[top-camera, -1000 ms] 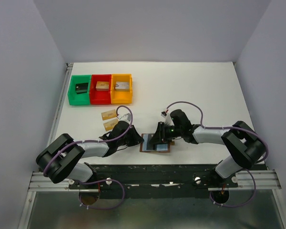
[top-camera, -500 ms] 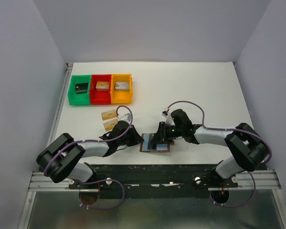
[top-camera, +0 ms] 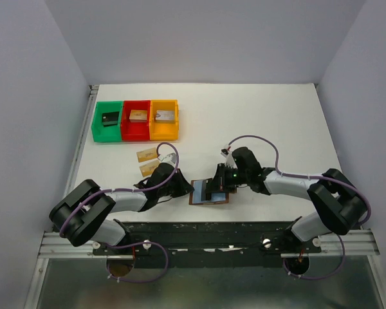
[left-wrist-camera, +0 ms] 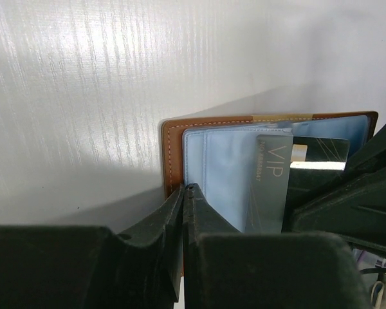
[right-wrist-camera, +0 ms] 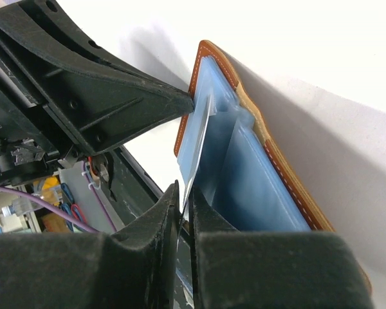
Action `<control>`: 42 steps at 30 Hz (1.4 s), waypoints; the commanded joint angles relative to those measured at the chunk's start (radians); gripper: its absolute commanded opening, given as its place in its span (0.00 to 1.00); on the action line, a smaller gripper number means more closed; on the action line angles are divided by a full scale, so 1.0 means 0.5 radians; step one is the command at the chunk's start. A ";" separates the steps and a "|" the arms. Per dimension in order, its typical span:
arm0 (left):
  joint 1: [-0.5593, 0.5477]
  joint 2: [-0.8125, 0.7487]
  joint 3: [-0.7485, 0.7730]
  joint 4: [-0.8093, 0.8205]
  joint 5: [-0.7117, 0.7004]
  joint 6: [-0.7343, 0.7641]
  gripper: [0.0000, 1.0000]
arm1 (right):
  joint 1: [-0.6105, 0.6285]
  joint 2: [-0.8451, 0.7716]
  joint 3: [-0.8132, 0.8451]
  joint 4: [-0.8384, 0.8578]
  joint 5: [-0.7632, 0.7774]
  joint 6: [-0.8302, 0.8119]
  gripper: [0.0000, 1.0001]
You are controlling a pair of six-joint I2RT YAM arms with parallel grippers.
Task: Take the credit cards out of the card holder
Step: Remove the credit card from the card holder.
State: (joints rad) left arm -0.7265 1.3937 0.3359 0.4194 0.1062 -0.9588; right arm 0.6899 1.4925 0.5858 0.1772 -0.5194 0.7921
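Card holder (right-wrist-camera: 257,193) lies open on the white table (top-camera: 264,122), close to the near edge, with the black rail just this side of it. Brown stitched rim outside, pale blue pockets facing up.

Left gripper (left-wrist-camera: 184,188) is at the holder's left edge, near the corner. Its fingers are almost together and a brown sliver shows between them, so it looks clamped on the leather rim. I only see that seam edge-on, so I'm not certain.

Right gripper (right-wrist-camera: 184,193) comes in from the other side and is pinched down on a grey card (left-wrist-camera: 270,187) marked VIP. The card is tilted up out of a pocket, its lower part between the pads and its far edge over the blue sleeves. The two grippers are very close, and the left fingertip touches the holder's left rim, with a strip of blue pocket between it and the card. There's little room between them.

Two tan cards (top-camera: 147,155) (top-camera: 148,169) lie flat on the table just beyond the left wrist, apart from the holder. The green bin (top-camera: 106,138), red bin (top-camera: 136,138) and orange bin (top-camera: 164,137) sit in a touching row further back left, well apart from the work. The widest stretch of table runs beyond and to the right of the right arm, up to the side walls.
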 commanded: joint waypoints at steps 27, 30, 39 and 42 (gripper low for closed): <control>0.014 -0.250 0.267 -0.464 0.082 0.101 0.58 | -0.091 -0.435 0.089 -0.725 0.360 -0.311 0.00; 0.011 -0.366 0.393 -0.578 0.100 0.156 0.68 | -0.088 -0.533 0.190 -0.927 0.410 -0.500 0.00; 0.124 -0.882 0.295 -0.113 0.853 0.479 0.90 | 0.056 -0.595 0.635 -1.617 -0.375 -1.292 0.00; 0.134 -0.913 0.304 0.017 1.287 0.522 0.89 | 0.178 -0.595 0.752 -1.827 -0.415 -1.458 0.00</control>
State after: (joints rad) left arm -0.6746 0.9588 0.5064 0.2832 0.3683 -0.7773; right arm 0.7147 1.1969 0.8932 -0.5060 -0.5896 0.2539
